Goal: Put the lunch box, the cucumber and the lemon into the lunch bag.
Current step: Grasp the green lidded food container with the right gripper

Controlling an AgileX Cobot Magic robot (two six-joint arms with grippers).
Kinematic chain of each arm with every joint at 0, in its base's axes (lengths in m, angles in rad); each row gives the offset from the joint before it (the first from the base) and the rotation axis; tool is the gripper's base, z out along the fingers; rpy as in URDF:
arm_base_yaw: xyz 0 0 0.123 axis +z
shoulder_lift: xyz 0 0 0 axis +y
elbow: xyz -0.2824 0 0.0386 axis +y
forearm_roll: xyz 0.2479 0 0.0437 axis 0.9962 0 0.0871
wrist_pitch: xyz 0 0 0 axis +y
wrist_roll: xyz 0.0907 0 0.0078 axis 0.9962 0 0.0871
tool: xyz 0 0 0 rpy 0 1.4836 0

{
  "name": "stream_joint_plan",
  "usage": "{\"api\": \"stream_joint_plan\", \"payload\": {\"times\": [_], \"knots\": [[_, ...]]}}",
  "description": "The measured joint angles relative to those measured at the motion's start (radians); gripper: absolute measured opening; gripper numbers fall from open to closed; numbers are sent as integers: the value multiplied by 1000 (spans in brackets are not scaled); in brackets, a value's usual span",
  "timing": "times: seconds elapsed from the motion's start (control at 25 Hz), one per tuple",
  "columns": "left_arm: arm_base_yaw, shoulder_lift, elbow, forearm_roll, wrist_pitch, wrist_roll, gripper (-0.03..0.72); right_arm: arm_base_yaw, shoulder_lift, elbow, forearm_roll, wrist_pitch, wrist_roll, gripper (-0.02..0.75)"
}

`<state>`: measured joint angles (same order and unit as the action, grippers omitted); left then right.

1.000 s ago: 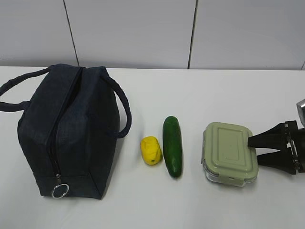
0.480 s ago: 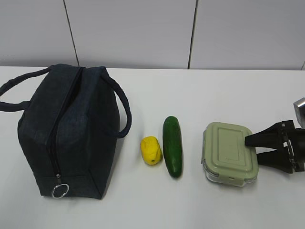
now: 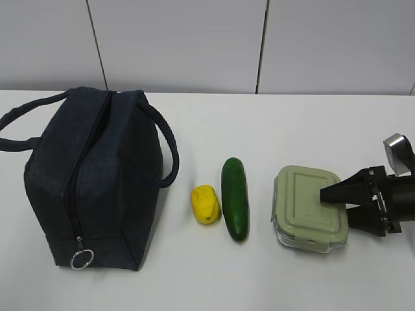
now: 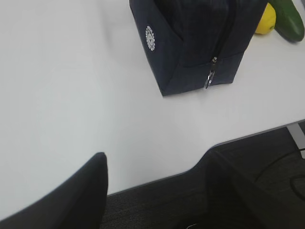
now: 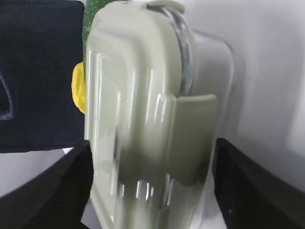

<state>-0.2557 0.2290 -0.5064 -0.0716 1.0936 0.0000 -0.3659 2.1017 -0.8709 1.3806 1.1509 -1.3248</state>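
White tabletop under a pale panelled wall holds everything in a row: lunch bag point(image 3: 91, 178) at left, lemon point(image 3: 205, 204), cucumber point(image 3: 235, 198), then lunch box point(image 3: 310, 208) at right. Right gripper point(image 3: 332, 204) straddles the box's right end, jaws spread either side, not yet pinching. It should probably close squarely and firmly, since the lidded box looks slippery. The left gripper is spread partway open.
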Motion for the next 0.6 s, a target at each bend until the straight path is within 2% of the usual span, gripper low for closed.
{"api": "stream_joint_plan", "payload": {"times": [0.6], "knots": [[0,0,0,0,0,0,447,2,1,0,9,0,-5,581]]}}
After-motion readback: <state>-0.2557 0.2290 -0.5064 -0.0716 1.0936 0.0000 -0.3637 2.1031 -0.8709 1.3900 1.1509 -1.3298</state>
